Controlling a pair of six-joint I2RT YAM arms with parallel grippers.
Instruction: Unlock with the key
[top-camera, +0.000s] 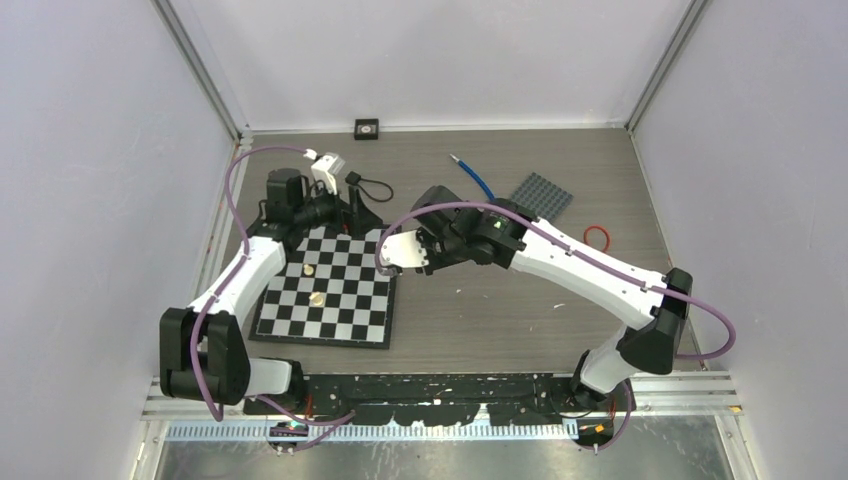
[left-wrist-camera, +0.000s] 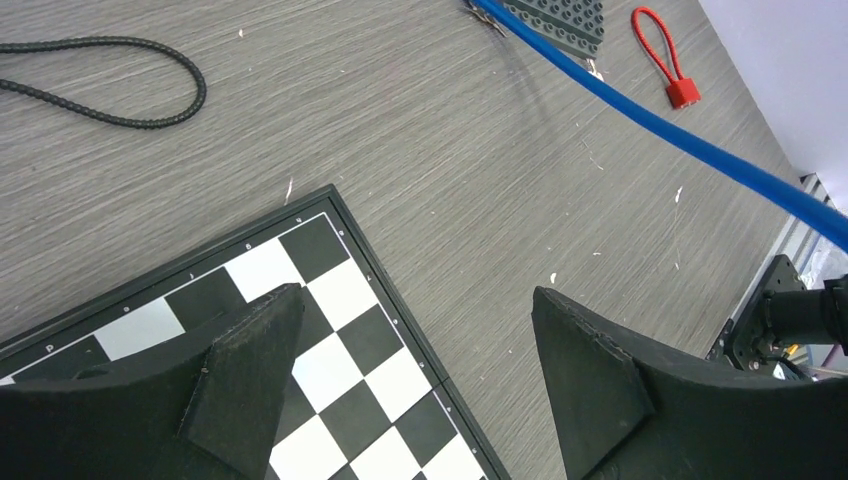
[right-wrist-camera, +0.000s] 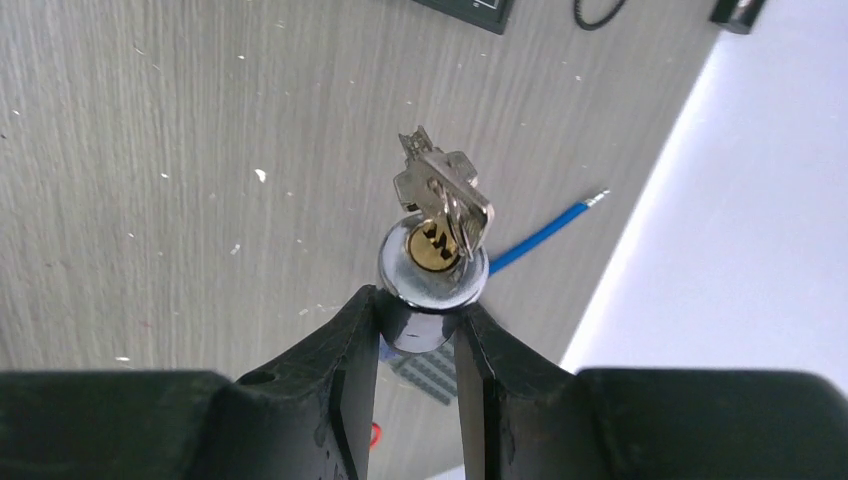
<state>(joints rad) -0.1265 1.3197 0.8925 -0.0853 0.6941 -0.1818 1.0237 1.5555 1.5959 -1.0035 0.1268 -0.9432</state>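
The right gripper is pinching a round silver lock between partly closed fingers, holding it above the middle of the table, just right of the chessboard. A key is sticking out of its brass keyhole. The left gripper is hovering wide open and empty over the chessboard's far corner.

Three locks, one chessboard, two brass pieces.
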